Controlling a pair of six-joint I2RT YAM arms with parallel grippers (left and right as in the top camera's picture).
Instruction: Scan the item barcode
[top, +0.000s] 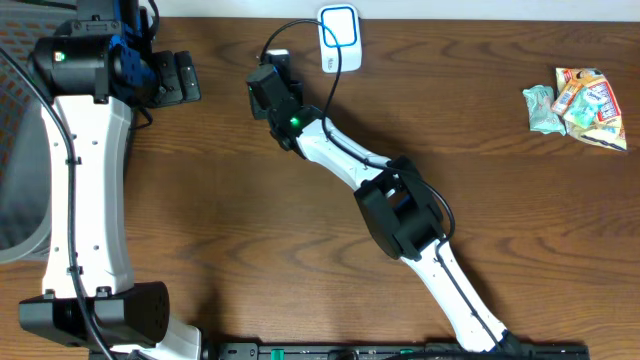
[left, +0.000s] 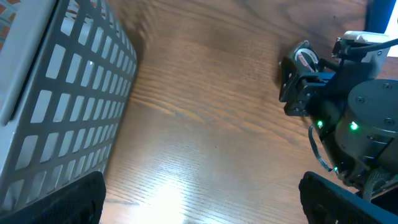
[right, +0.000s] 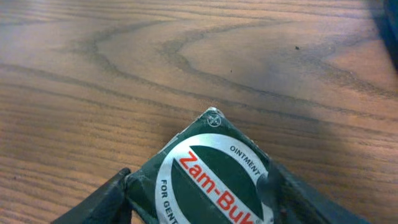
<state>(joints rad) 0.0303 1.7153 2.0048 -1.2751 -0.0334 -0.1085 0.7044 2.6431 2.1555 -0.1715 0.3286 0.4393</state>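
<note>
1. Under the white scanner (top: 338, 40) and everything else lies the wooden table (top: 480, 150); the scanner sits at its far edge, about midway along.
2. Well away from the scanner, on the robot's left side, the left arm (top: 85, 200) runs up along the table's edge, white with black joints.
3. From the near edge the right arm (top: 400, 210) reaches diagonally toward the scanner and ends just beside it, on its left side.
4. Farther from the scanner than the left arm stands a pale lattice basket (left: 62, 93), at the table's left margin.
5. Well apart from the scanner, level with it, the left gripper (left: 199, 202) hangs with its fingers (left: 62, 202) spread wide and nothing between them.
6. Near the scanner, the right gripper (right: 198, 180) has its two dark fingers (right: 99, 202) pressed against opposite sides of a box.
7. Well apart from the scanner, at the table's right end, lies a small heap of snack packets (top: 580, 100).
8. Close to the scanner, in the right gripper's pinch, is the green Zam-Buk ointment box (right: 211, 168), one corner pointing away from the wrist camera. Whether it touches the wood, I cannot tell.
</note>
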